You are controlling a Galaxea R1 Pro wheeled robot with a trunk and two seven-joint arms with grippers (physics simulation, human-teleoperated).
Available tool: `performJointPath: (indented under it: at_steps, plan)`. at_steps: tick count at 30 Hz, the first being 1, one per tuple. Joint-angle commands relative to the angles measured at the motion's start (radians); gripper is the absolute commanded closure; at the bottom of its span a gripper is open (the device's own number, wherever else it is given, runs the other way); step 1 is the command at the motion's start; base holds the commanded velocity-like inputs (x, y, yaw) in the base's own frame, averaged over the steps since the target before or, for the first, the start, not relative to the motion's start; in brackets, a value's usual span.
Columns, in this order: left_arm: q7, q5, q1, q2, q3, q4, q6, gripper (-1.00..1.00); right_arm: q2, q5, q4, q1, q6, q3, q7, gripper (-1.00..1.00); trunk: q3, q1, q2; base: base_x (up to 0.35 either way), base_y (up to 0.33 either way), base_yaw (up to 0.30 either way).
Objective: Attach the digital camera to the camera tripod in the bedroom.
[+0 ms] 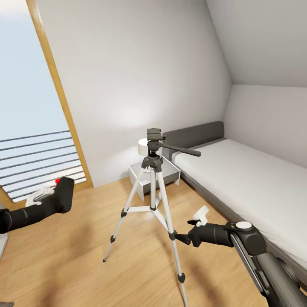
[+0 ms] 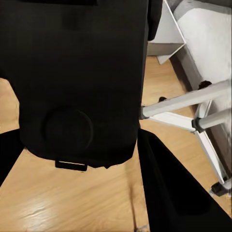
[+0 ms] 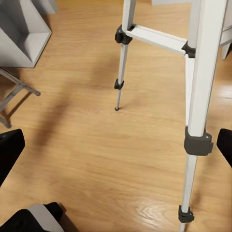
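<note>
The left pincer (image 1: 51,197) was clamped on the digital camera (image 1: 63,194), a rigid, likely light box, at near left. The right pincer (image 1: 197,221) gaped empty beside a near leg of the camera tripod (image 1: 152,187). That spindly tripod looked easy to tip, so bracing the leg seemed sensible.

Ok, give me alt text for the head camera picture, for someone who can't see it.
A camera tripod stands on the bedroom's wood floor in front of a grey bed. The left gripper holds a digital camera off to the tripod's left, while the right gripper reaches toward one tripod leg.
</note>
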Motion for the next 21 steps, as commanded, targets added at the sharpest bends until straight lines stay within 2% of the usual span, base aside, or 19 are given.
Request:
performJointPath:
  at_steps: [1, 3, 6, 11, 21]
  plan:
    - [0.008, 0.031, -0.006, 0.012, 0.000, -0.001, 0.005, 1.00, 0.000, 0.003, -0.001, -0.001, 0.007, 0.000, 0.005, -1.00, -0.001, 0.000, -0.001, 0.000, 0.000, 0.000]
    - [0.009, 0.061, -0.014, 0.028, 0.000, 0.000, 0.005, 1.00, 0.001, 0.003, -0.001, -0.002, 0.009, 0.000, 0.008, -1.00, -0.001, 0.000, -0.001, 0.000, 0.000, 0.000]
    - [0.010, 0.089, -0.020, 0.041, -0.001, 0.000, 0.005, 1.00, 0.002, 0.003, -0.001, -0.003, 0.011, 0.001, 0.010, -1.00, -0.001, 0.000, -0.001, 0.034, 0.000, 0.000]
    - [0.011, 0.107, -0.025, 0.049, -0.001, -0.001, 0.005, 1.00, 0.002, 0.003, -0.001, -0.004, 0.014, 0.001, 0.012, -1.00, -0.001, 0.000, -0.001, 0.155, 0.000, 0.000]
    - [0.011, 0.124, -0.030, 0.052, -0.001, -0.005, 0.005, 1.00, 0.002, 0.003, -0.001, -0.007, 0.019, -0.001, 0.016, -1.00, -0.001, 0.000, -0.001, 0.270, 0.031, 0.000]
